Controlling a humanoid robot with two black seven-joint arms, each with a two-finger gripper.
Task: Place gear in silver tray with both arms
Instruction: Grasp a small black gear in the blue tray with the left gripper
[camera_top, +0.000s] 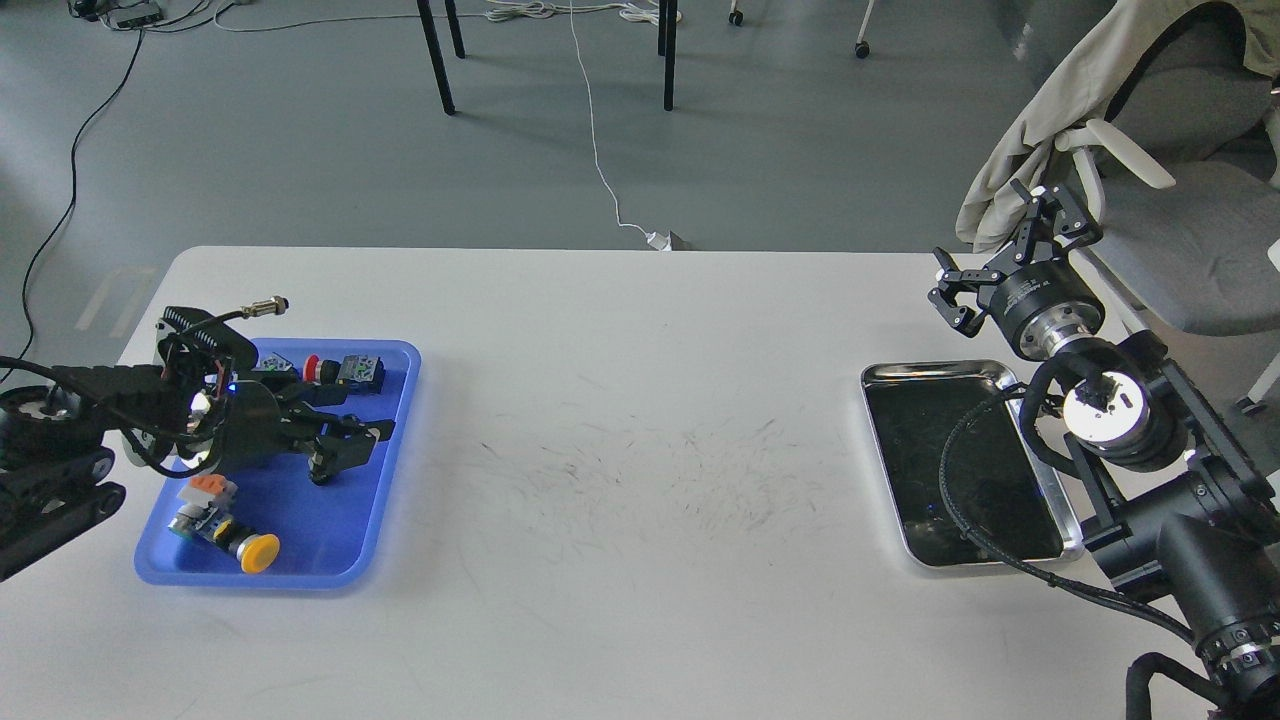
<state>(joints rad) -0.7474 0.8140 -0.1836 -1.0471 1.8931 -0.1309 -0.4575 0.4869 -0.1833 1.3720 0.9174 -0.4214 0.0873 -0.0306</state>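
Observation:
The silver tray lies at the table's right side; its dark bottom holds nothing but reflections. My left gripper is low inside the blue tray at the left, fingers spread, over the spot where two small black gears lay. One gear still partly shows now; the gripper hides the other. My right gripper is open and empty, raised beyond the silver tray's far right corner, and its arm crosses the tray's right rim.
The blue tray also holds a yellow push button, an orange-and-white part, a red button and a green-black block. A chair with a draped coat stands right of the table.

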